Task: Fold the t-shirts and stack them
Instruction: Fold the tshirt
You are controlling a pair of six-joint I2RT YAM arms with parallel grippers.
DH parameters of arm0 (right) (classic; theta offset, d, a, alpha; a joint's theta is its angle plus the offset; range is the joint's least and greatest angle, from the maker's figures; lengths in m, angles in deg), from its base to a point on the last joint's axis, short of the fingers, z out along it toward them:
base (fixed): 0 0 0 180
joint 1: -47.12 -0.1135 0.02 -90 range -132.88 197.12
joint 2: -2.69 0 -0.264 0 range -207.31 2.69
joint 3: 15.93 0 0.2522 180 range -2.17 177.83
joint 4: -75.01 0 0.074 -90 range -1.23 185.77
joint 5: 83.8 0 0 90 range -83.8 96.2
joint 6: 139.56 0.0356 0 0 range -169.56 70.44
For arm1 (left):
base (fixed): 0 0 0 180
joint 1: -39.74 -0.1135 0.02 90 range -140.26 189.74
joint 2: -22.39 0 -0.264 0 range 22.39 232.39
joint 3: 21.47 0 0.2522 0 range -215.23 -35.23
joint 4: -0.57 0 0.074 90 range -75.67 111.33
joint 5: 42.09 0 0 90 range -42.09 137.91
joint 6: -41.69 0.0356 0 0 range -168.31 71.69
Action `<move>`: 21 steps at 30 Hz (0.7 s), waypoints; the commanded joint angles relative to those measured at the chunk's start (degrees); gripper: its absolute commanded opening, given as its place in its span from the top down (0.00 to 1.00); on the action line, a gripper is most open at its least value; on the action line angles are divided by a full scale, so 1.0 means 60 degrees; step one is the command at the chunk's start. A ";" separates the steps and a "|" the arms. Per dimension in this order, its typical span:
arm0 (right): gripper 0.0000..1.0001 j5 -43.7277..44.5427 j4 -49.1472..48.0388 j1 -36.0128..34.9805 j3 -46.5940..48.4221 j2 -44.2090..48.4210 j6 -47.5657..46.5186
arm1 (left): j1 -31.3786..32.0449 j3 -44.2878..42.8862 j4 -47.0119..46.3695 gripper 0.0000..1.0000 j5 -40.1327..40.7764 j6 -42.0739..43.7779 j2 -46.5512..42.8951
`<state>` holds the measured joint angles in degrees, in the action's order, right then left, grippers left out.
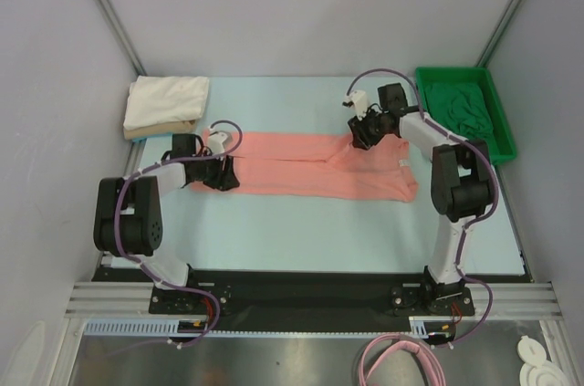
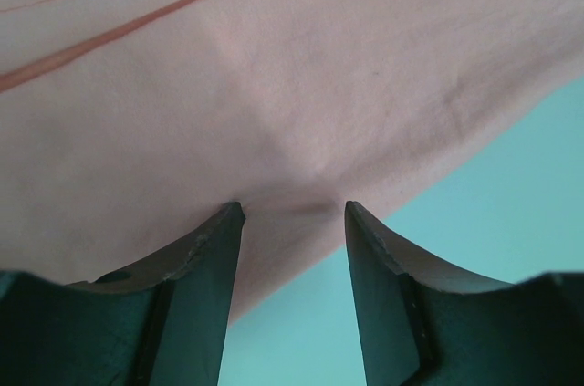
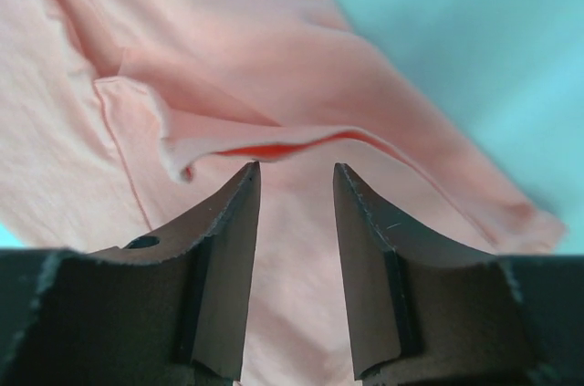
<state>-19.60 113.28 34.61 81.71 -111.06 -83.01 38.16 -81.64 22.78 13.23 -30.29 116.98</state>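
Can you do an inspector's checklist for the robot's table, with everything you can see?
Surface: light blue table, flat, partly covered by cloth.
Job's things: salmon-pink t-shirt spread lengthwise in the middle; white t-shirt folded on a tan t-shirt at far left; dark green t-shirt crumpled in the tray.
Clutter: green tray at far right.
Grippers: left gripper and right gripper both open, tips at the salmon-pink t-shirt.
Cables: purple cables loop along both arms; pink cable coiled in front of the bases.
Surroundings: grey walls on three sides.
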 commanded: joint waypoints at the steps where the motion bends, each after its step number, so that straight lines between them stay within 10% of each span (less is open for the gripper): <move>1: 0.57 0.0345 -0.0891 0.0414 0.0056 0.0969 0.0609 | -0.0014 0.0294 0.0101 0.44 0.0666 0.0278 -0.1244; 13: 0.53 0.0246 0.0381 0.1265 -0.2684 0.4383 0.0245 | -0.0219 -0.0467 0.1886 0.29 0.1896 0.1142 -0.2757; 21: 0.55 -0.0226 0.1406 0.0578 -0.2452 0.2922 -0.0416 | -0.0219 -0.1023 0.1829 0.34 0.1269 0.0630 -0.0916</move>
<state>-19.47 117.74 39.77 64.95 -88.44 -83.62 37.09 -85.01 33.10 23.24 -25.48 107.14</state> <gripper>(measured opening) 0.454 0.667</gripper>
